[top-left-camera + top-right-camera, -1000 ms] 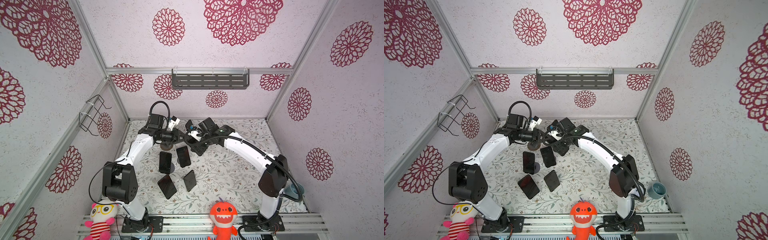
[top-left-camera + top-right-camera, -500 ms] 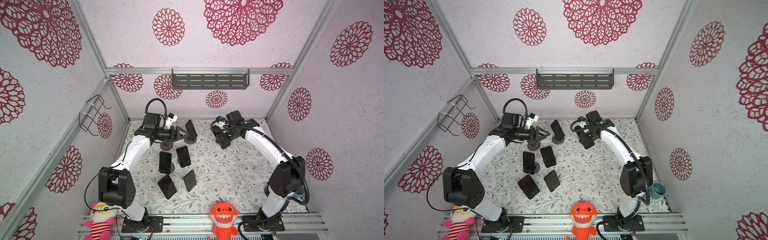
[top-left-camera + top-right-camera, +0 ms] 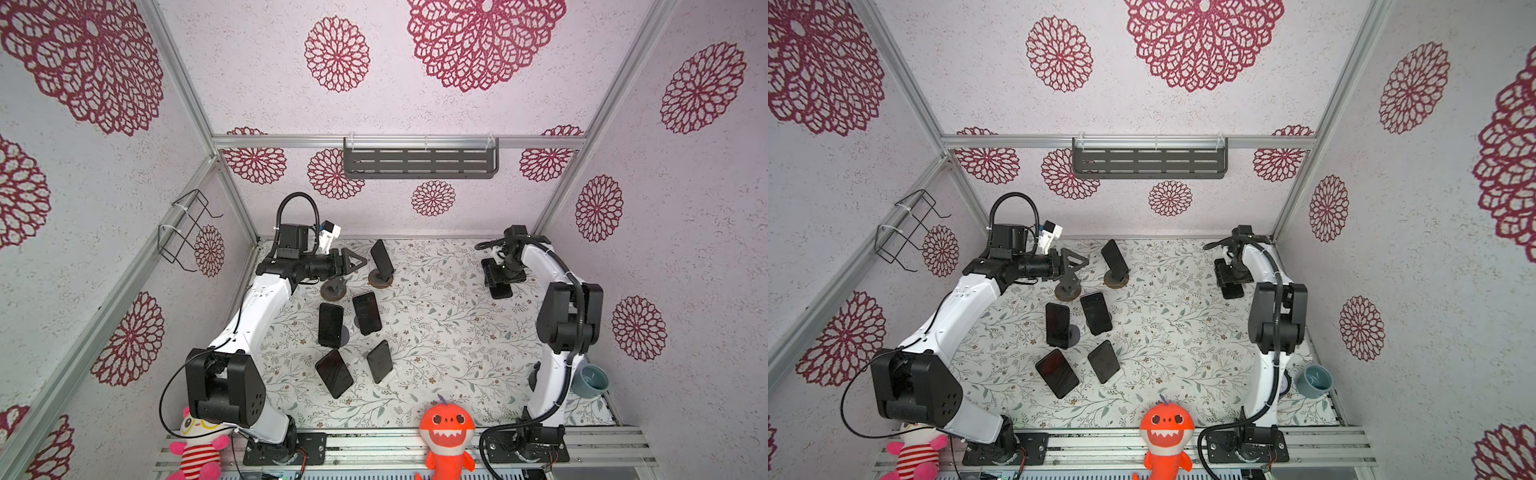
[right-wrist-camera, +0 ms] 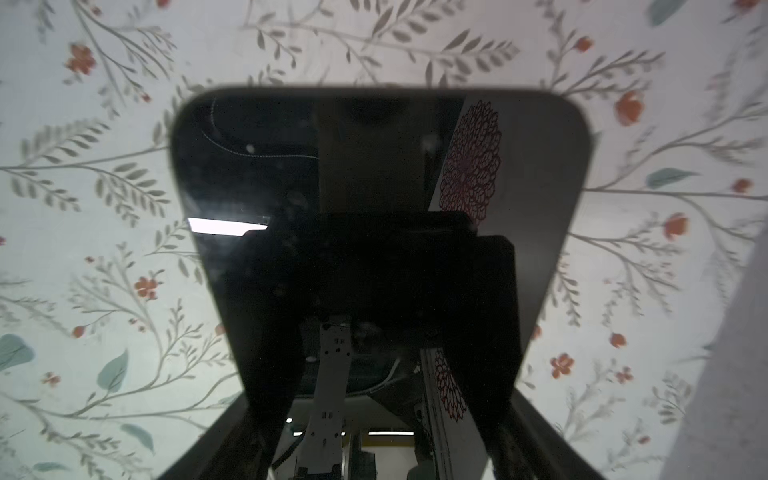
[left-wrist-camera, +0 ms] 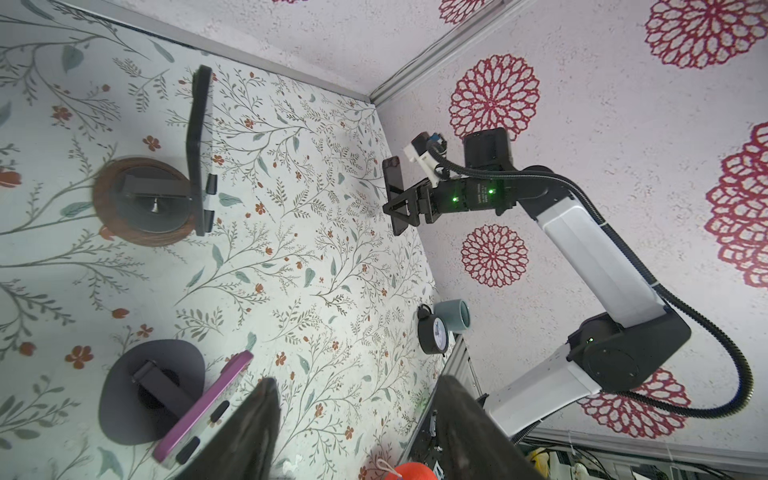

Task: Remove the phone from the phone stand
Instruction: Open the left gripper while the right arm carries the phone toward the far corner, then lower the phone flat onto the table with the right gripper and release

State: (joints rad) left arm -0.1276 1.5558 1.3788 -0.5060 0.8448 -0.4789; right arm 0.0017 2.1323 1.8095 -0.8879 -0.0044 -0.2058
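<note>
Out at two o'clock, right gripper [image 5: 399, 203] clamps the phone [image 5: 392, 174], now off its stand [image 3: 333, 289]; left gripper [image 3: 358, 262] has let go, jaws apart and empty.

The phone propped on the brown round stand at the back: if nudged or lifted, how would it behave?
The phone looks a thin rigid slab, so probably stiff. It stands steeply, resting only on small hooks of the stand, so a sideways nudge could tip it off. The wide round base probably stays put.
</note>
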